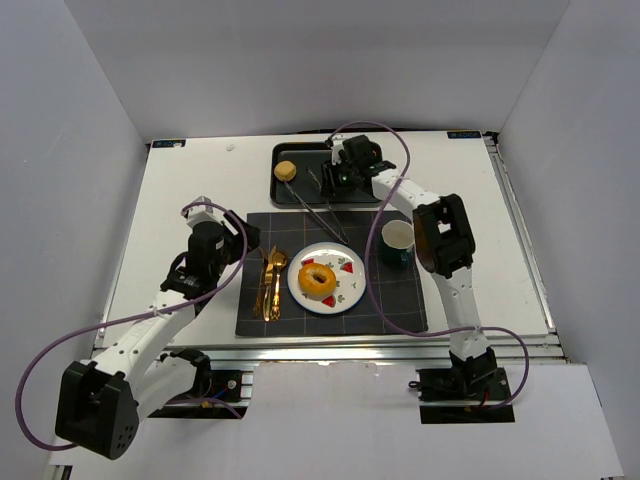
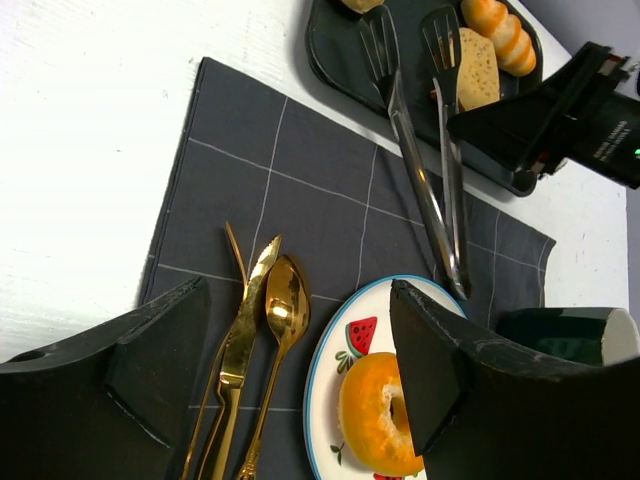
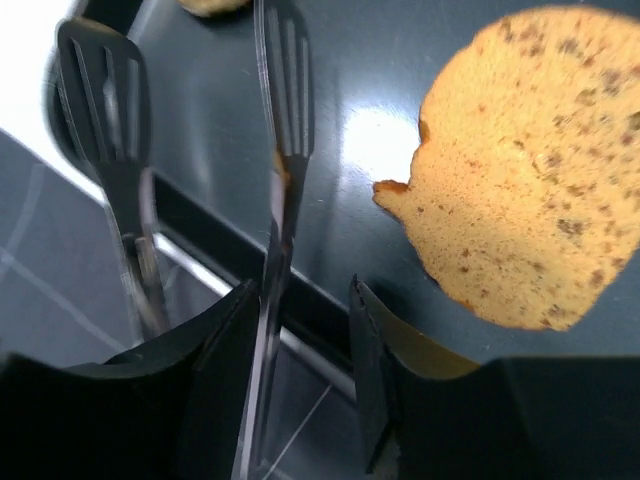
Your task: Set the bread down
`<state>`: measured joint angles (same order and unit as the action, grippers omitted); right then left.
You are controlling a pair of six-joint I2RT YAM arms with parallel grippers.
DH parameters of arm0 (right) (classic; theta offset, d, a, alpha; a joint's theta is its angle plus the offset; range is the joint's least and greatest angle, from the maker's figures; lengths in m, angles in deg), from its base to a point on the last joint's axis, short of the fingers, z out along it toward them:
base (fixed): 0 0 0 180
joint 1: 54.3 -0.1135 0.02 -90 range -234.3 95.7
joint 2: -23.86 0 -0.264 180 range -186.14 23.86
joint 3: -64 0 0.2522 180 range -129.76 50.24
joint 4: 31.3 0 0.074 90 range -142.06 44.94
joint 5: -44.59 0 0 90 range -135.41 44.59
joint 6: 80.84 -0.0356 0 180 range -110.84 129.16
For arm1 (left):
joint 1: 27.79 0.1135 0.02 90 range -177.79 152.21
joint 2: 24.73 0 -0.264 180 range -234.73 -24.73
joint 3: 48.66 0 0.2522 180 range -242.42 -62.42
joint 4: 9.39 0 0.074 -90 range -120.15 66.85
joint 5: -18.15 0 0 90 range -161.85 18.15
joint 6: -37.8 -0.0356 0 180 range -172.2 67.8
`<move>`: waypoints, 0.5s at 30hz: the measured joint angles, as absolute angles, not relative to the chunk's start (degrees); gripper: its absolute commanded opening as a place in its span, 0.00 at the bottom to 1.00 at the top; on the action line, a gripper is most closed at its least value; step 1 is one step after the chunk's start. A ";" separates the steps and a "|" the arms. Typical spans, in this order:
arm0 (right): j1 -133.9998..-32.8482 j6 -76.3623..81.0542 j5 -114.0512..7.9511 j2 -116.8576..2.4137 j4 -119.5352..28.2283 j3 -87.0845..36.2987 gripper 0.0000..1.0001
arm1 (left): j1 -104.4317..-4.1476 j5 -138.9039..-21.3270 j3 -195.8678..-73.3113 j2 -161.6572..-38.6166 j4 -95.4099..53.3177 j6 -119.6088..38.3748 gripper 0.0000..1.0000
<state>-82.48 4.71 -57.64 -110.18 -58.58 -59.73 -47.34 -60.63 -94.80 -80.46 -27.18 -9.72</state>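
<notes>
The bread, a golden-orange ring bagel (image 1: 318,278), lies on the white plate (image 1: 343,293) with the blue rim, on the dark placemat. In the left wrist view the bagel (image 2: 372,415) shows on the plate (image 2: 322,372), partly behind my right-hand finger. My left gripper (image 1: 240,238) is open and empty (image 2: 298,290), above the mat's left part, left of the plate. My right gripper (image 1: 337,180) hovers over the black tray's near edge. It is open (image 3: 300,380), with one arm of the metal tongs (image 3: 275,250) between its fingers, against the left one.
The black tray (image 1: 280,193) at the back holds a small round bun (image 1: 286,171), a flat seeded slice (image 3: 520,170) and an oblong roll (image 2: 497,30). The tongs (image 1: 325,212) reach from tray to mat. Gold cutlery (image 1: 270,282) lies left of the plate, a green cup (image 1: 397,243) right.
</notes>
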 measured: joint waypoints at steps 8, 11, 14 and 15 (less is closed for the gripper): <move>-83.27 6.79 -56.09 -113.54 -58.64 -61.37 0.18 | -47.34 -60.70 -94.85 -80.83 -27.23 -9.74 0.81; -83.27 7.14 -55.71 -113.54 -58.60 -61.41 0.05 | -47.34 -60.70 -94.85 -80.83 -27.23 -9.74 0.81; -83.01 6.70 -55.87 -113.28 -58.36 -61.02 0.00 | -47.34 -60.70 -94.87 -80.80 -27.23 -9.74 0.81; -82.85 6.46 -56.13 -112.76 -58.16 -60.43 0.00 | -47.34 -60.70 -94.87 -80.80 -27.20 -9.74 0.81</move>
<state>-82.85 6.46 -56.13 -112.76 -58.16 -60.43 -47.34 -60.70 -94.87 -80.80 -27.20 -9.74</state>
